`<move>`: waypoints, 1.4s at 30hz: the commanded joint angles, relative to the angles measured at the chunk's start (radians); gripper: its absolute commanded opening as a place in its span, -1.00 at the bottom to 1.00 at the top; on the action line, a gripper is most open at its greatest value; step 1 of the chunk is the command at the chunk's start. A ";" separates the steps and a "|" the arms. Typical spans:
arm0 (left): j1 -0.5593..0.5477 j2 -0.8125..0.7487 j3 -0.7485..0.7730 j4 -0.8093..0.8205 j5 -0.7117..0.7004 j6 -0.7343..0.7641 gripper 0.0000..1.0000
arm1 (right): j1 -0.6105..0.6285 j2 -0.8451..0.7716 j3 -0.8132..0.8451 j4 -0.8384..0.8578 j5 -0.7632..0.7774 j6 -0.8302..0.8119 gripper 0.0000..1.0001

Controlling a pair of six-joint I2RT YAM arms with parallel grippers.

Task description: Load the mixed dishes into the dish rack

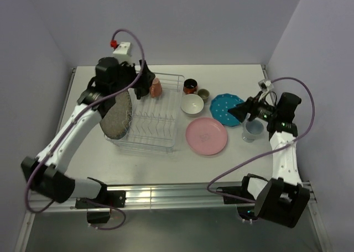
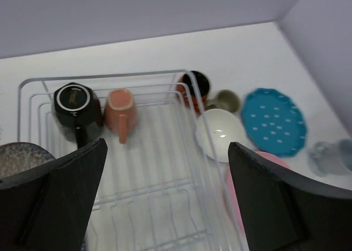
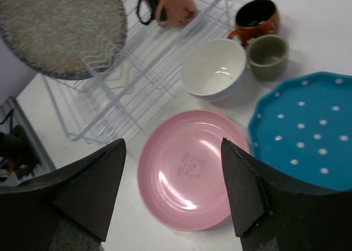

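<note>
The wire dish rack [image 1: 150,124] holds the grey speckled plate [image 1: 116,115] upright at its left. A pink mug [image 1: 156,87] and a black mug [image 2: 74,102] lie at its far end. My left gripper [image 1: 145,84] is open and empty above that far end; in its wrist view [image 2: 165,174] the rack wires [image 2: 159,207] lie below. Right of the rack are the dark-red mug [image 1: 190,86], grey-beige mug [image 1: 203,95], white bowl [image 1: 192,104], teal dotted plate [image 1: 227,109], pink plate [image 1: 206,136] and pale blue mug [image 1: 253,130]. My right gripper [image 1: 239,113] is open and empty, hovering near the teal plate.
The white table [image 1: 238,75] is walled at the back and on both sides. The right wrist view shows the rack [image 3: 132,86] with the grey plate [image 3: 60,28], the bowl [image 3: 214,69] and the teal plate [image 3: 302,130] close around the pink plate.
</note>
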 commanded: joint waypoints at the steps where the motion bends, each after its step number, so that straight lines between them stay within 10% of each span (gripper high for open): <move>1: 0.018 -0.168 -0.171 0.162 0.261 -0.047 0.98 | 0.057 0.134 0.182 -0.176 0.180 -0.069 0.47; 13: 0.018 -0.368 -0.537 0.286 0.337 0.002 0.97 | 0.450 0.739 0.740 -0.390 0.871 0.080 0.19; 21: 0.018 -0.355 -0.523 0.255 0.297 0.021 0.95 | 0.509 1.062 1.024 -0.496 0.918 -0.046 -0.03; 42: 0.033 -0.354 -0.529 0.263 0.302 0.024 0.94 | 0.512 1.277 1.158 -0.465 0.952 0.009 -0.23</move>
